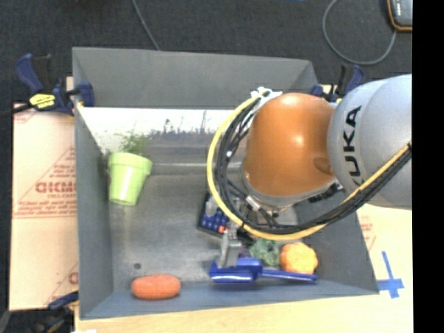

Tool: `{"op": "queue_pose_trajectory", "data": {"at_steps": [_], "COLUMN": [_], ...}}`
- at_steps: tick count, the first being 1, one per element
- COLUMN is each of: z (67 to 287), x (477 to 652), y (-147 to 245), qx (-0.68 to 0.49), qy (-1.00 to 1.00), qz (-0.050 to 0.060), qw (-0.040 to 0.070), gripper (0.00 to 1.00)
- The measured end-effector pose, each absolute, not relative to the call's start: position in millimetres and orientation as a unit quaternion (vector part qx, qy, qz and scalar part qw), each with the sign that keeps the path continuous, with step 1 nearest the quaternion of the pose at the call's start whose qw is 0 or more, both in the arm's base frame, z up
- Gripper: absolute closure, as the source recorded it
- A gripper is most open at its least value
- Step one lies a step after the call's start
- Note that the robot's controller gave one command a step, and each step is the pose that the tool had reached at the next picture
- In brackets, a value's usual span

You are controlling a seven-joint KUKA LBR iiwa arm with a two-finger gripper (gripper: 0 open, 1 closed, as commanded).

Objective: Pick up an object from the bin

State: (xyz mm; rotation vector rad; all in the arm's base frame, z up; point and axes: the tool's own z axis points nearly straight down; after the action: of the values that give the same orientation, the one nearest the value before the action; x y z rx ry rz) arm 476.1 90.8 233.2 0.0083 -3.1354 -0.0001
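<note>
Orange wrist cover (288,144) sits highest, cables (220,165) looped round it, and the letters "UKA" can be read on the grey link (368,137) beside it. Below it the tool (229,250) comes down at the bin's front right, right above a blue scoop (239,273); how far it is open cannot be told. A yellow-orange ball (300,258) and a green lump (263,250) lie just beside the scoop. An orange oval (156,287) lies front left, and a green pot (129,177) lies on its side further back. The grey bin (187,82) stands on tan cardboard.
</note>
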Motion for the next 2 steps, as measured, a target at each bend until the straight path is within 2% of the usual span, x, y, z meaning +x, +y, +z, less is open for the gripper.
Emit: {"op": "queue_pose_trajectory", "data": {"at_steps": [1,2], "z": [238,303], "x": [477.8,486.5], "y": [90,77], "qx": [0.001,0.014], "qy": [-1.0,-1.0], "qz": [-0.001,-0.001], "qw": [-0.001,-0.004], "gripper": [0.0,0.0]}}
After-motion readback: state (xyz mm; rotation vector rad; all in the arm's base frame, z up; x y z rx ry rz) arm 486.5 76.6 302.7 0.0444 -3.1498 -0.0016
